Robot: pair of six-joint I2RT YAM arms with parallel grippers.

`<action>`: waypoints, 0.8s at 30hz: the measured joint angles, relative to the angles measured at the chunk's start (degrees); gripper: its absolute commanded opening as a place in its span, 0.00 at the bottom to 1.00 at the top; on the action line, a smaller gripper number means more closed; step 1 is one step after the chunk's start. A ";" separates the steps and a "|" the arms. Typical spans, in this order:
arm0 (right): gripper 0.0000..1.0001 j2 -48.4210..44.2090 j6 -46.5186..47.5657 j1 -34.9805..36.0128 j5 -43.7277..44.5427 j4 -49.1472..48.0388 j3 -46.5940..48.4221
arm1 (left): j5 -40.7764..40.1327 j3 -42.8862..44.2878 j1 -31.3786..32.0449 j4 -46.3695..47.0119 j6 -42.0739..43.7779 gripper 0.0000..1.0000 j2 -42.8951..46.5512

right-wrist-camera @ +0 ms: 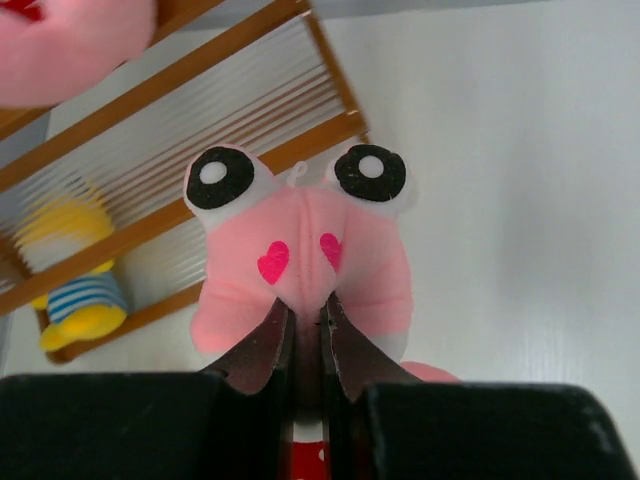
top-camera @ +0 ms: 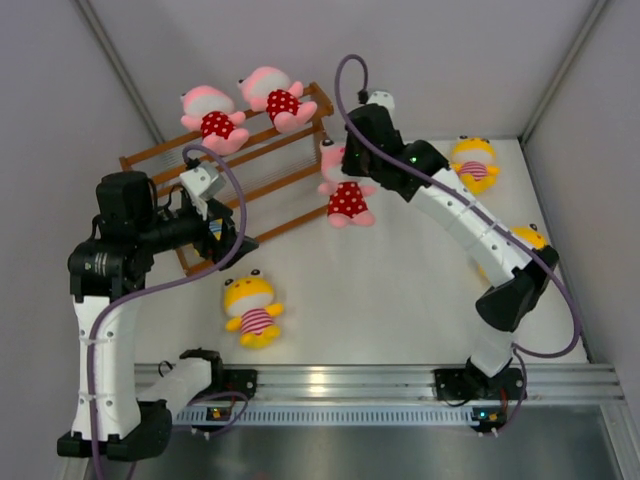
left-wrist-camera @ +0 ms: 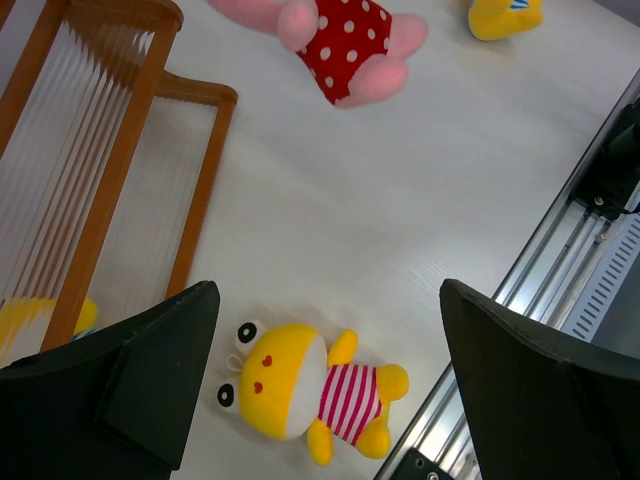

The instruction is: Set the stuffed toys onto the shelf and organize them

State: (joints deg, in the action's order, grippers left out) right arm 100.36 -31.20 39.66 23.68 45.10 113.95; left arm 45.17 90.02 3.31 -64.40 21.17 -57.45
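My right gripper (right-wrist-camera: 305,320) is shut on the head of a pink stuffed toy (right-wrist-camera: 300,250) in a red dotted dress (top-camera: 346,198), at the right end of the wooden shelf (top-camera: 250,165). Two more pink toys (top-camera: 213,118) (top-camera: 278,98) lie on the shelf's top tier. A yellow toy in a blue-striped shirt (right-wrist-camera: 75,275) sits on a low tier. My left gripper (left-wrist-camera: 330,290) hangs open above a yellow toy in a pink-striped shirt (left-wrist-camera: 300,385), which lies on the table (top-camera: 253,310) near the front rail.
Another yellow pink-striped toy (top-camera: 474,162) lies at the back right. A further yellow toy (top-camera: 527,238) is partly hidden under my right arm. The metal base rail (top-camera: 400,380) runs along the near edge, and grey walls close in both sides.
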 measured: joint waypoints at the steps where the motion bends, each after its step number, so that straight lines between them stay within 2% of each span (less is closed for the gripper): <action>1: 0.00 0.76 -0.09 2.40 -0.28 0.50 1.03 | -0.04 -0.07 0.15 -0.09 -0.07 0.98 0.07; 9: 0.00 3.17 -2.67 13.92 -2.82 -0.04 9.70 | -0.79 -0.31 0.24 -0.15 0.00 0.99 -1.27; 24: 0.00 8.13 -5.44 21.59 -3.76 -5.09 14.45 | -1.66 -0.13 0.28 2.64 -2.64 0.99 -2.45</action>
State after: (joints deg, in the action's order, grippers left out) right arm 108.49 -36.64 61.25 19.92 40.01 128.40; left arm 43.51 89.89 3.60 -61.76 18.52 -59.90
